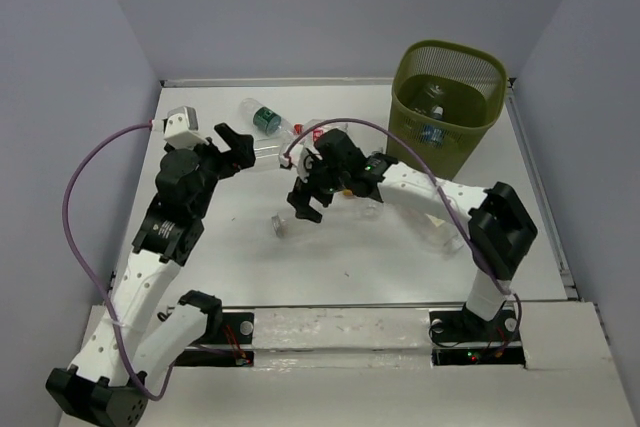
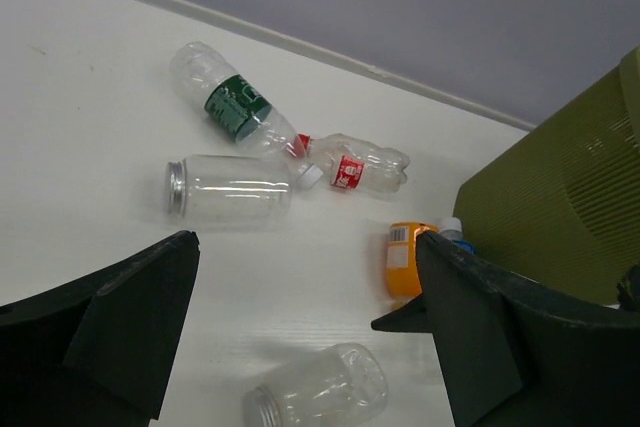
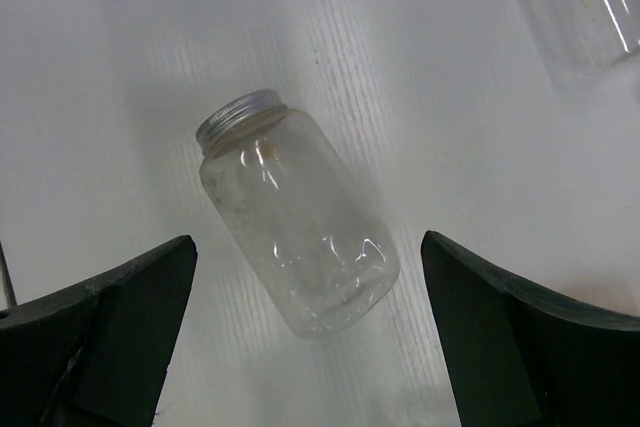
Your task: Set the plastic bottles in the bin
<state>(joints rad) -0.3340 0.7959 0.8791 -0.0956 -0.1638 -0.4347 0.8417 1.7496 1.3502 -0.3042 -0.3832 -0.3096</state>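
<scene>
The right arm [image 1: 415, 185] stretches long and low from its base at the near right, reaching left across the desk [image 1: 240, 277] to the middle. The left arm [image 1: 165, 222] rises from the near left and leans toward the far side. Walls close off the desk's left, far and right edges, and the near half in front of both arms lies open.

The bin [image 1: 465, 142] stands upright in the far right corner — there are bottles inside it [image 1: 433, 133].

Now the right hand [image 3: 308, 247]: it hovers over a clear jar [image 3: 290, 217] with a silver lid, lying on its side on the desk. The fingers [image 3: 120, 337] are spread wide, the jar is framed in the gap, and nothing is touched or held.

The left hand [image 2: 305, 247] is spread wide too and carries nothing. It faces a cluster near the far edge — a green-labelled bottle [image 2: 232, 107], a silver-capped clear bottle [image 2: 230, 187] and a red-labelled bottle [image 2: 355, 169], all lying down, close together. An orange bottle [image 2: 405, 257] lies near the bin's foot.
</scene>
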